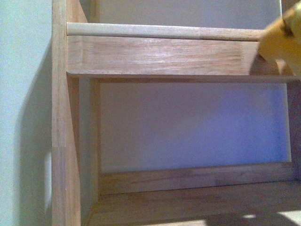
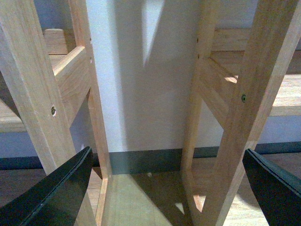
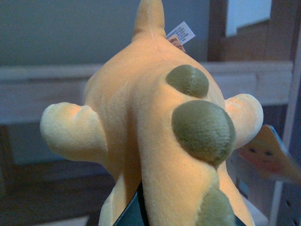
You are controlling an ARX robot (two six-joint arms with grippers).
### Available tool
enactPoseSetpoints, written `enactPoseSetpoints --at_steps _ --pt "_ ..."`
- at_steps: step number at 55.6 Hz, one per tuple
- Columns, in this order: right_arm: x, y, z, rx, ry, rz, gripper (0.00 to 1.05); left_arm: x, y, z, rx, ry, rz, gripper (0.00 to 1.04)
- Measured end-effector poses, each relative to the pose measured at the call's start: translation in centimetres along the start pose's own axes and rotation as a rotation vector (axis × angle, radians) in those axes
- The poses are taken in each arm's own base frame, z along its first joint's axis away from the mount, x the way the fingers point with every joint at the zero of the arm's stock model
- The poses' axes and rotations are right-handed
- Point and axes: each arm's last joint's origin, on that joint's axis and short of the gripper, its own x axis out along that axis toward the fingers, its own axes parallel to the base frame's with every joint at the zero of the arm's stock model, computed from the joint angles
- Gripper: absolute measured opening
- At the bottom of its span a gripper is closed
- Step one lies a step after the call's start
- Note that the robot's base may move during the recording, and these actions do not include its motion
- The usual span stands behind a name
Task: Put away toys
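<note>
Plush animal [image 1: 283, 40] hangs at two o'clock in the front view, beside the upper board of the wooden shelf [image 1: 155, 54], clamped in the right gripper [image 3: 183, 214]. The left gripper [image 2: 167, 155] gapes empty. This looks like the carrying step; next it needs setting onto a board and releasing.

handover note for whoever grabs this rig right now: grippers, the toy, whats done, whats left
Left gripper: open and empty, facing the uprights of the wooden shelf unit.
Right gripper: shut on the plush toy, orange-yellow with olive spots, held up off any surface.
Toy position: in the front view only its edge shows, at the upper right, level with the upper shelf's rail.
Done: the toy is in the grip and up at the shelf unit.
Left: set it down on a shelf, open the right gripper and pull the arm clear.
</note>
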Motion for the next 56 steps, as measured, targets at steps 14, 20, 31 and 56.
enactPoseSetpoints --at_steps 14,20,31,56 --pt "2.1 2.6 6.9 -0.049 -0.166 0.088 0.06 0.0 0.0 0.0 0.0 0.0 0.0 0.98" --pt "2.7 2.6 8.3 -0.072 -0.193 0.092 0.06 0.0 0.0 0.0 0.0 0.0 0.0 0.98" --pt "3.3 1.7 10.0 -0.095 -0.197 0.114 0.06 0.0 0.0 0.0 0.0 0.0 0.0 0.98" --pt "12.1 1.6 11.7 -0.006 -0.195 0.194 0.06 0.0 0.0 0.0 0.0 0.0 0.0 0.98"
